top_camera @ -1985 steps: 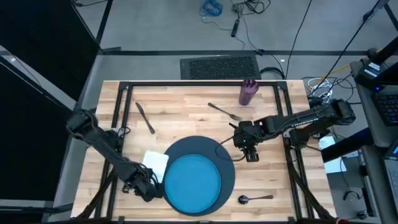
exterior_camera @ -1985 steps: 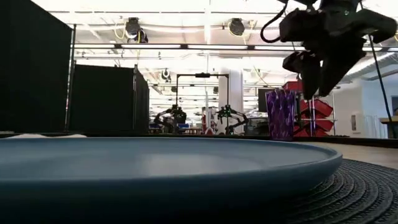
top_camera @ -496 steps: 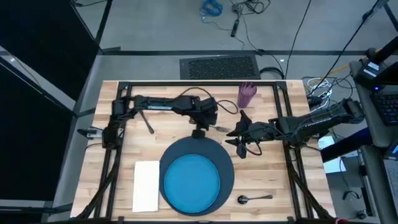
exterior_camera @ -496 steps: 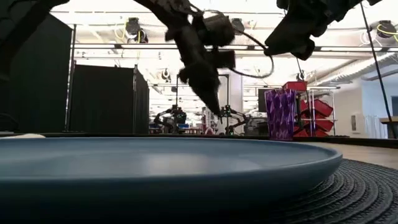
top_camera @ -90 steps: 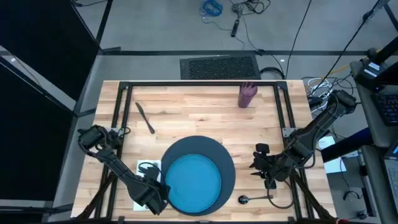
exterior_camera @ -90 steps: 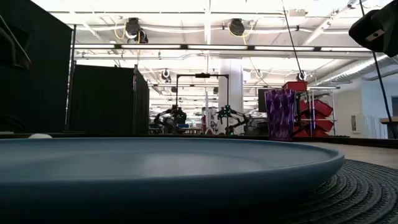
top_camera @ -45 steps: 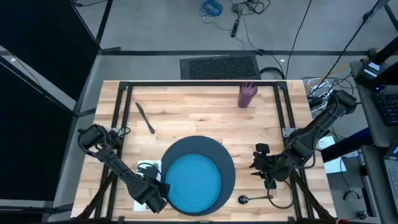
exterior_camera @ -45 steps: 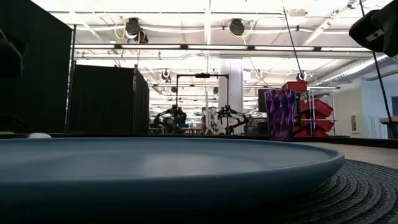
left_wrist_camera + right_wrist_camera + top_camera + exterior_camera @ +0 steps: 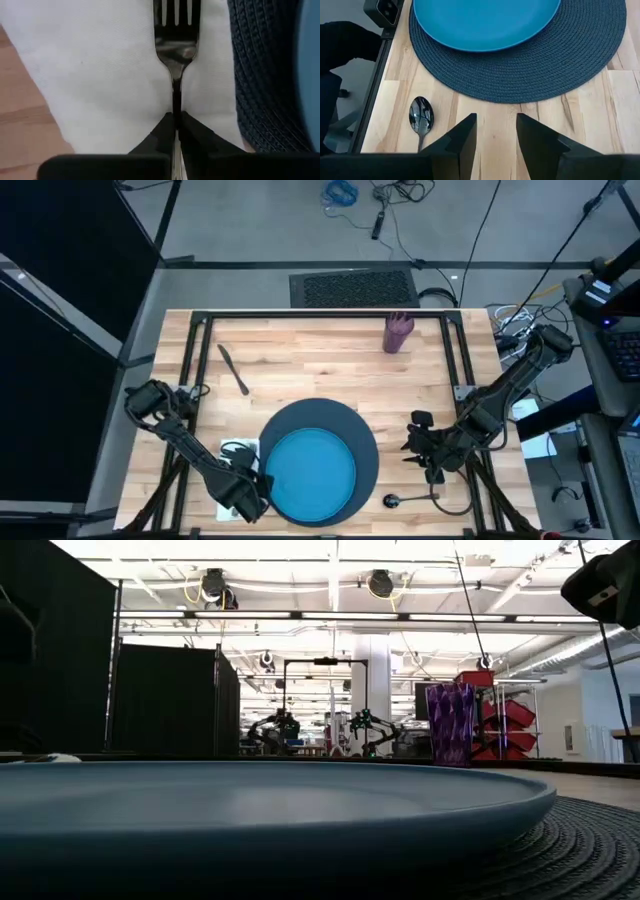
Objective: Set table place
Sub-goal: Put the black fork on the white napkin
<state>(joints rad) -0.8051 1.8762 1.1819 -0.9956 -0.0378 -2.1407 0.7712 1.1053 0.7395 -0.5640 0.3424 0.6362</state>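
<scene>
A bright blue plate (image 9: 310,472) lies on the dark woven charger (image 9: 365,442) near the table's front edge. Left of the charger lies the white napkin (image 9: 100,65). My left gripper (image 9: 176,117) is over the napkin, shut on the dark fork (image 9: 176,30), whose tines point toward the far edge. My right gripper (image 9: 496,122) hovers open to the right of the charger, with the spoon (image 9: 421,115) on the wood near it. The knife (image 9: 232,367) lies at the far left and the purple cup (image 9: 398,332) stands at the far right. My left gripper pinches the fork's thin handle (image 9: 176,107), just behind the neck, between its two fingers. The fingers lie along the fork, coming from the table's near side. The fork's head reaches out over the napkin; whether it rests on the cloth I cannot tell.
Black frame rails (image 9: 190,380) run along the table's left, right and far sides. Bare planks lie between the charger and the cup (image 9: 452,725). The table's near edge runs close to the spoon (image 9: 400,500).
My left arm has come down a little over the napkin with the fork still in its hold. My right gripper has stayed where it was, open.
</scene>
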